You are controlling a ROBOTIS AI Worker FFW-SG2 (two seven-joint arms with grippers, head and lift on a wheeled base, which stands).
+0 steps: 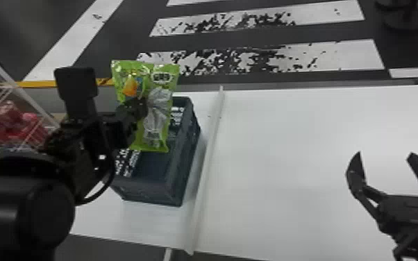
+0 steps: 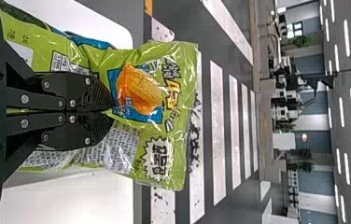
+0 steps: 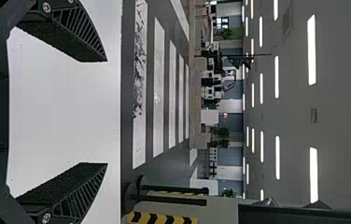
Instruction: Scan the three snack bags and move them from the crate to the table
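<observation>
The left gripper [image 2: 111,112] clamps the green snack bag [image 1: 123,74] over the dark crate [image 1: 184,159] at left, seemingly mid-transfer, so scanning, then a rightward carry clearing crate edges and white divider strip [image 1: 206,166] (snaggable, I'd guess), should follow, with broad tabletop [image 1: 305,139] beneath the spread-fingered right gripper [image 1: 385,153].

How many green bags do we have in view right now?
1. The green bag is pinched in the left gripper, over the crate as the head view shows it. Others may be hidden behind it or down inside the crate.
</observation>
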